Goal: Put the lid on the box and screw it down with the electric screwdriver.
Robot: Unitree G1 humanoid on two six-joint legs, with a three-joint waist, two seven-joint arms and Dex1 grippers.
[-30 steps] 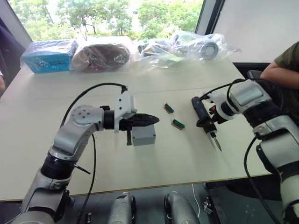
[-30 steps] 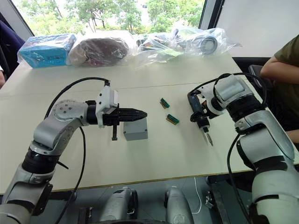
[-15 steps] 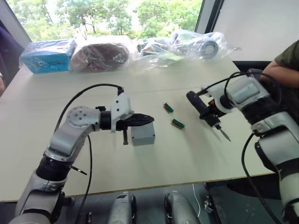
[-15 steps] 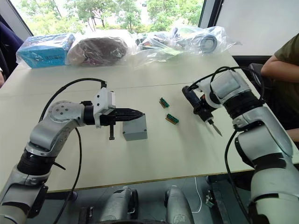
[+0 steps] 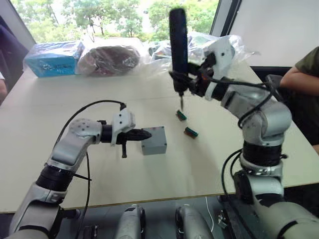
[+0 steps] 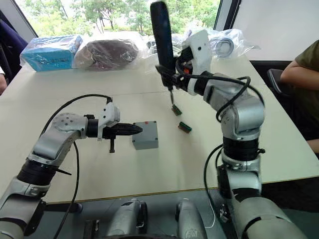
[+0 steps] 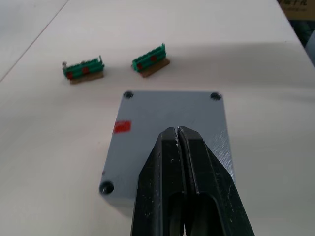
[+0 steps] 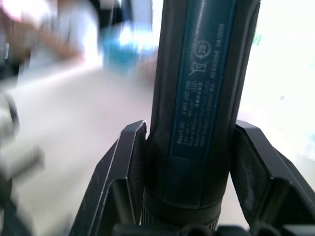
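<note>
Lid (image 7: 170,132) seated on box (image 5: 153,141): grey, red mark, corner screw holes, directly under left claw (image 7: 181,140), fingers together. Right claw (image 8: 192,147) clamped on electric screwdriver (image 6: 163,37), upright, bit down, well above the surface (image 5: 219,154).

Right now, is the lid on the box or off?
On. The lid covers the box, screw holes at its corners; the shut left gripper rests over it.

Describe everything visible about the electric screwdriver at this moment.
The electric screwdriver is a slim, dark blue-black cylinder with a printed label on its body and a thin metal bit at its lower end. It is held nearly upright, bit pointing down, raised well above the table, clamped between the fingers of the right gripper. Nothing else touches it.
</note>
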